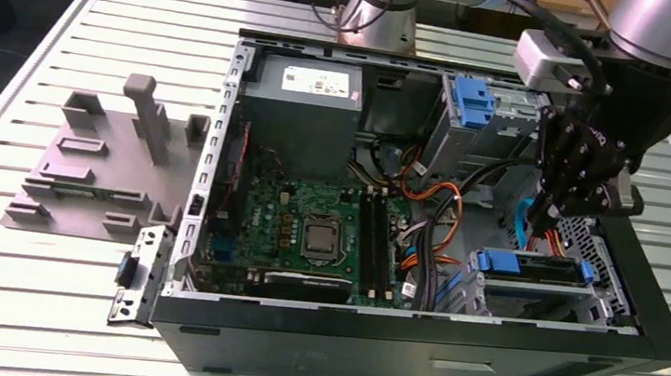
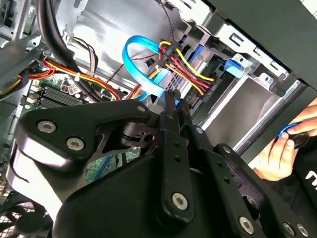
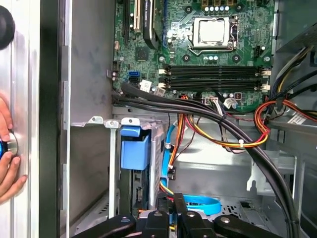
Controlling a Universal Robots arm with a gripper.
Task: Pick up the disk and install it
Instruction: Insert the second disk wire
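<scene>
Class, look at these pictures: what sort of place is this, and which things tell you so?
Probably a robotics lab or test workshop: an open computer case lies on a slotted metal table, a grey holder sits beside it, and the arm's tool reaches inside.

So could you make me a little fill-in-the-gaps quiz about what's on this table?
1. The gripper hangs ____ the open computer case.
2. The grey holder lies on the table at the exterior view's ____ of the case.
3. The disk sits in a bay of the case, framed by a ____ carrier.

Missing words: inside; left; blue.
</scene>
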